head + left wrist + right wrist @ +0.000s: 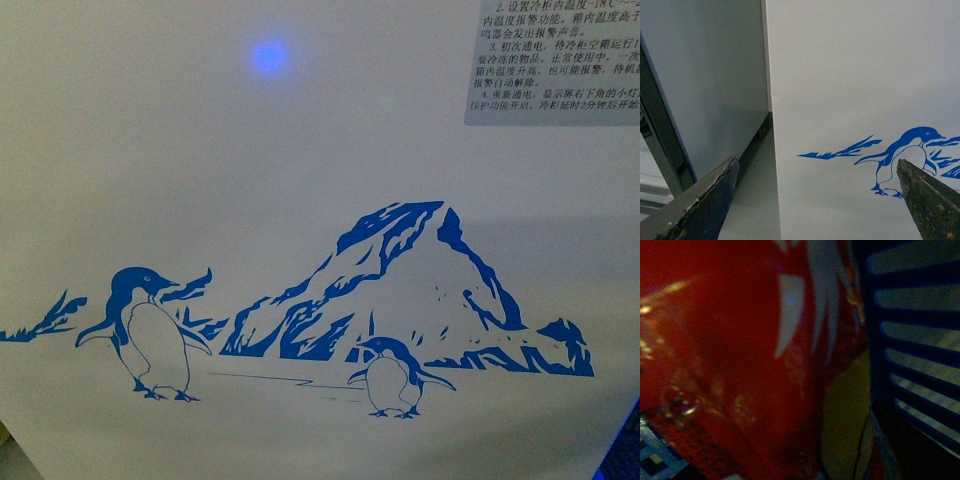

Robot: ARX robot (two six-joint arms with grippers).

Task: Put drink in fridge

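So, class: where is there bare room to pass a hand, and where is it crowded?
Free: the floor strip between the grey cabinet and the fridge, beyond the open left gripper. Crowded: the right wrist view, filled by the drink beside blue slats.

The left gripper [816,161] has two dark, tapering fingers [705,205], scuffed and flecked with pale specks. One finger's upper edge is grey, possibly worn coating, over a bluish side.
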